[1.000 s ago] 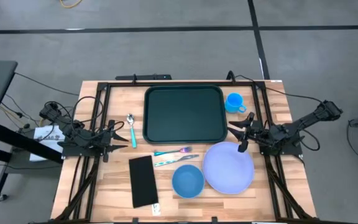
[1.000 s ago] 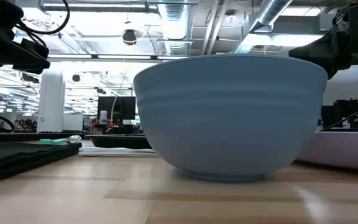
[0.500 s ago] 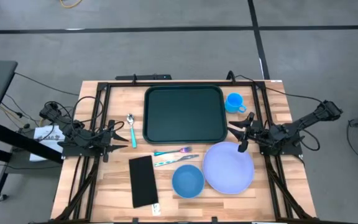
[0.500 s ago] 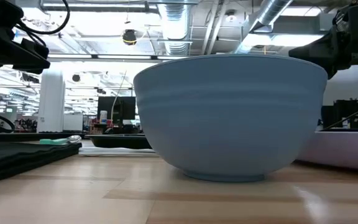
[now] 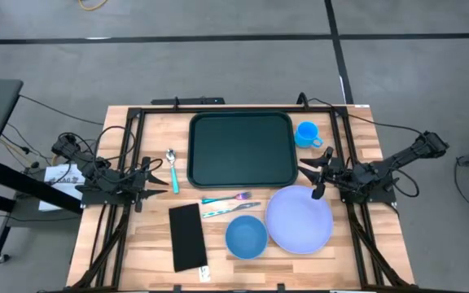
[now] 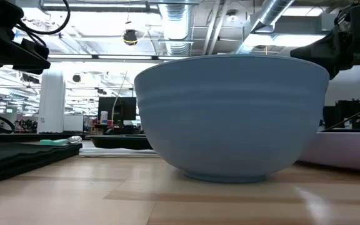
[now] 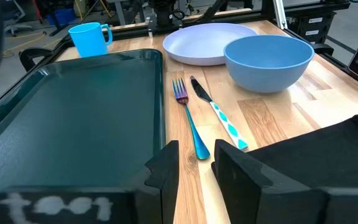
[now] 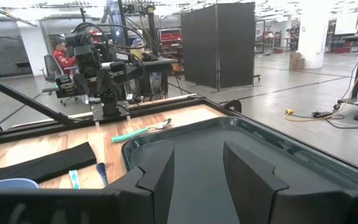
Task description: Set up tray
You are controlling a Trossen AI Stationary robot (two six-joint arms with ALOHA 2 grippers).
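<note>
Left gripper (image 5: 151,183) hovers low over the table's left side, fingers (image 7: 166,171) a narrow gap apart with nothing between them, tips aimed toward the middle of the table. Just ahead of it lies a teal-handled spoon (image 5: 172,169), lengthwise along the tray's left edge and just beside it, not touching as far as the high view shows.

Right gripper (image 5: 309,181) hovers at the table's right side, fingers (image 8: 156,171) spread, empty, pointing back toward the left arm. It sits above the gap between the tray's right edge and the lavender plate (image 5: 300,218), with the blue cup (image 5: 307,133) a little farther back.

The tray (image 5: 240,149) (dark green, raised rim, rounded corners) lies flat at the back centre of the wooden table (image 5: 137,244), with nothing on it. In the left wrist view it fills the left side (image 7: 73,118), with the cup (image 7: 89,38) past its far corner.

In front of the tray: a fork (image 5: 225,198) and a knife (image 5: 231,209) with patterned handles, side by side, near each other. In front of those, the blue bowl (image 5: 246,236) stands upright, just beside the plate (touching or not, cannot tell). A flat black rectangle (image 5: 187,237) lies to the left of the bowl, well apart from the tray.

Low view is mostly the bowl (image 6: 230,115) up close, with the plate's rim (image 6: 349,150) at one side.
</note>
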